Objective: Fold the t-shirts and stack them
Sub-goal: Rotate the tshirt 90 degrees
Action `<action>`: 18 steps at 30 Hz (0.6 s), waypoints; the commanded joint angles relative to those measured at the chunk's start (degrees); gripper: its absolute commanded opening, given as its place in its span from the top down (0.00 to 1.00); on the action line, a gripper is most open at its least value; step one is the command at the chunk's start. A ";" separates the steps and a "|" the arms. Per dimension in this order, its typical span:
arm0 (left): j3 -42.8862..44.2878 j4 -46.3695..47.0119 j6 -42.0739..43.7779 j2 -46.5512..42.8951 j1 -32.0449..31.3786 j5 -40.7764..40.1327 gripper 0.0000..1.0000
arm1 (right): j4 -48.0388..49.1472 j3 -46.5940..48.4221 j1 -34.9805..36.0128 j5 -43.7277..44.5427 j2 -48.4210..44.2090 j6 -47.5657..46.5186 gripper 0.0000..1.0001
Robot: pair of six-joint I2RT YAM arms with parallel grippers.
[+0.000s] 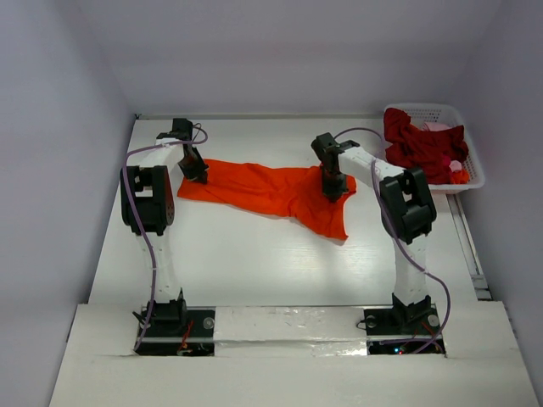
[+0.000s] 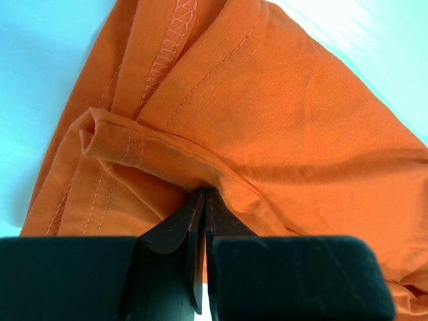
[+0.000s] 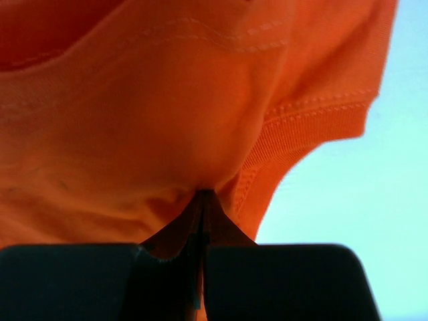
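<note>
- We see the orange t-shirt (image 1: 271,191) lying as a crumpled band across the far half of the table (image 1: 254,263), stretched between the two arms.
- Our left gripper (image 1: 199,175) is at the shirt's left end. In the left wrist view its jaws are pressed together on a fold of the orange cloth, right beside a stitched hem.
- Our right gripper (image 1: 333,193) is at the shirt's right end. In the right wrist view its jaws are likewise pinched tight on the cloth, close to a ribbed, stitched edge.
- Below the right gripper, a flap of the shirt trails toward the near side of the table.
- At the far right corner we see a white lattice basket (image 1: 473,181) holding a heap of dark red t-shirts (image 1: 420,146).
- A pinkish t-shirt (image 1: 436,127) peeks out behind that heap.
- The basket sits well apart from the orange t-shirt.
</note>
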 commanded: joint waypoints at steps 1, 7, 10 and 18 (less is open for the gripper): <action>2.00 -1.62 0.91 -0.42 0.29 -0.52 1.00 | 2.42 1.54 0.29 -1.99 2.27 1.37 1.00; 0.95 -1.44 0.82 -1.12 0.29 -0.44 1.00 | 2.25 4.26 0.29 -2.35 4.99 2.08 1.00; 0.43 -1.44 0.82 -1.56 0.29 -0.44 1.00 | 1.98 4.79 -0.41 -2.70 5.61 2.43 1.00; -2.39 -1.44 1.08 -3.23 0.82 -0.43 1.00 | -0.13 9.53 -4.19 -2.97 7.63 2.17 1.00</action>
